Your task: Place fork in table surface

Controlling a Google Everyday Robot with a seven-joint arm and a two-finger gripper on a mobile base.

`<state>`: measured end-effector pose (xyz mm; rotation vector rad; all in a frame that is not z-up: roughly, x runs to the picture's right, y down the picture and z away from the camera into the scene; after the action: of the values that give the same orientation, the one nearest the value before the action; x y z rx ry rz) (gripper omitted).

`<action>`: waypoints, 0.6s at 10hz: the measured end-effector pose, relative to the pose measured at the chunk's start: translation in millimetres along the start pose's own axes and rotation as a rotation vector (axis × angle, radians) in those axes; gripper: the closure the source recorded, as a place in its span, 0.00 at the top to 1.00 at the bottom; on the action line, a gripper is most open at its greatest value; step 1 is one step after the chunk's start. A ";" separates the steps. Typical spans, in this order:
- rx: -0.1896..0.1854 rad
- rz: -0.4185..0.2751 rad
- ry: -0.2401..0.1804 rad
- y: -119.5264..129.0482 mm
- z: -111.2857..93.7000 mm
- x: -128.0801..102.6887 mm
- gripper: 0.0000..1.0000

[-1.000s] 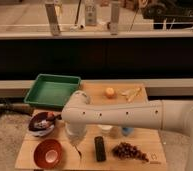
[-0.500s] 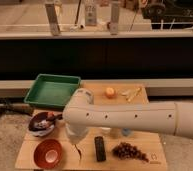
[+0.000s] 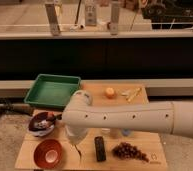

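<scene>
The gripper [image 3: 76, 148] hangs low over the table surface [image 3: 87, 159], between the red bowl [image 3: 49, 153] and the black remote [image 3: 100, 148]. I cannot tell what it grips, nor spot the fork, likely hidden beneath it. This looks like the lowering step; next comes a gentle release onto bare wood.

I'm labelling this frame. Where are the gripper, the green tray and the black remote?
gripper [image 3: 76, 146]: camera view, point at its lower tip over the table.
green tray [image 3: 51, 93]: camera view, point on its bare floor.
black remote [image 3: 100, 148]: camera view, point on its middle.
</scene>
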<state>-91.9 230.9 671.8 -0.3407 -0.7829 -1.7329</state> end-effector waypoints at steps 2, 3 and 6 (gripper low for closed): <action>0.016 -0.009 -0.014 5.9 24.7 1.2 0.00; 0.023 -0.014 -0.026 7.6 39.0 1.4 0.00; 0.052 -0.004 -0.067 16.9 69.4 4.4 0.00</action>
<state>-88.9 271.0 730.9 -0.3631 -0.8764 -1.7091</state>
